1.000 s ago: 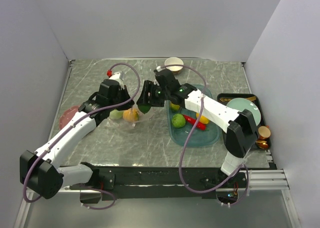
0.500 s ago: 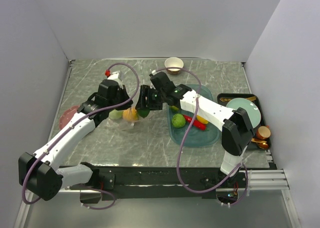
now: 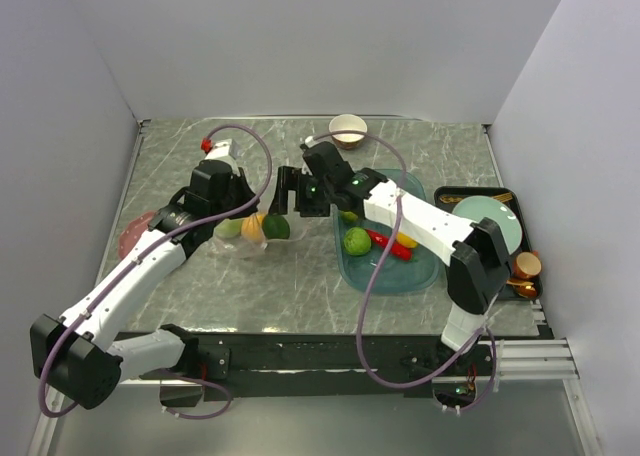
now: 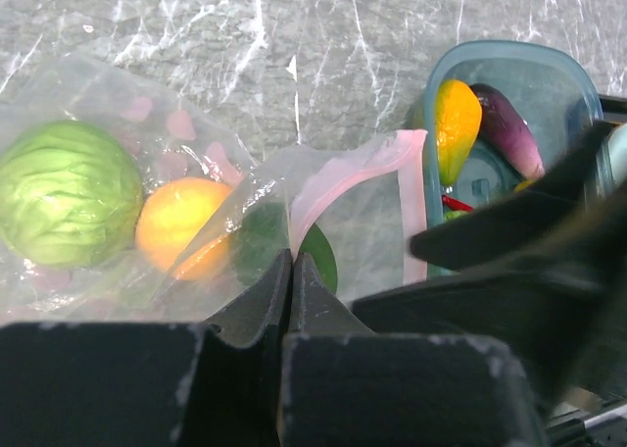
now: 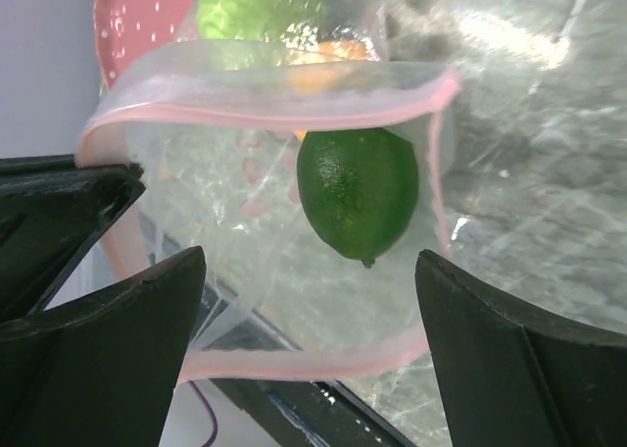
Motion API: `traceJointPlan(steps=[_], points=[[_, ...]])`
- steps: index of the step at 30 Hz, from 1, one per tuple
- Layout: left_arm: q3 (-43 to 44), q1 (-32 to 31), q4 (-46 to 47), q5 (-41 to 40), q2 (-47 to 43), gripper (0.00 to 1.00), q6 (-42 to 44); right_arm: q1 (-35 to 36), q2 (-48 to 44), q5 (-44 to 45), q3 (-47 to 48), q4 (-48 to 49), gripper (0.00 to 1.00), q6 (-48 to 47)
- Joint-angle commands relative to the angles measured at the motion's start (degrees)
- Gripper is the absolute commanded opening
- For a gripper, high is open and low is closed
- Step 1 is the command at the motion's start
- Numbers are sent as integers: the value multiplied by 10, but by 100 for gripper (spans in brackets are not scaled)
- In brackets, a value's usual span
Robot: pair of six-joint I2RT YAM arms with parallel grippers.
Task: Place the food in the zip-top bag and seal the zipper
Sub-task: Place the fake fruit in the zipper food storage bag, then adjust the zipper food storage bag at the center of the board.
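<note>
We see the left gripper (image 4: 289,275) pinched tight on the zip-top bag (image 4: 98,104) rim. The pink zipper (image 5: 294,82) edge arches and the mouth gapes. Right gripper (image 5: 309,261) is spread wide over the mouth, holding nothing. A lime (image 5: 358,192) lies just inside, near the orange (image 4: 181,226) and cabbage (image 4: 64,192). A strip of table (image 3: 310,251) shows between bag and teal tray (image 3: 420,276).
</note>
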Motion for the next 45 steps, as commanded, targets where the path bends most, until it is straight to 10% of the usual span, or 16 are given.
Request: traceJointPlan(steps=[1,15,30,36,40,45], points=[[4,3,12,-31,-17,1,-17,-9,-87,73,-12,-5,97,0],[1,4,15,-65,-36,1,-30,-79,-180,58,-166,41,97,26],[0,4,14,-62,-39,1,-27,-24,-50,36,-106,57,90,56],[-6,5,19,-49,-48,2,-30,-22,-30,49,-95,50,61,57],[3,5,21,-48,-50,2,-21,-22,-51,43,-80,63,23,46],[43,12,-2,-97,-52,2,-5,-19,-49,4,13,67,13,19]])
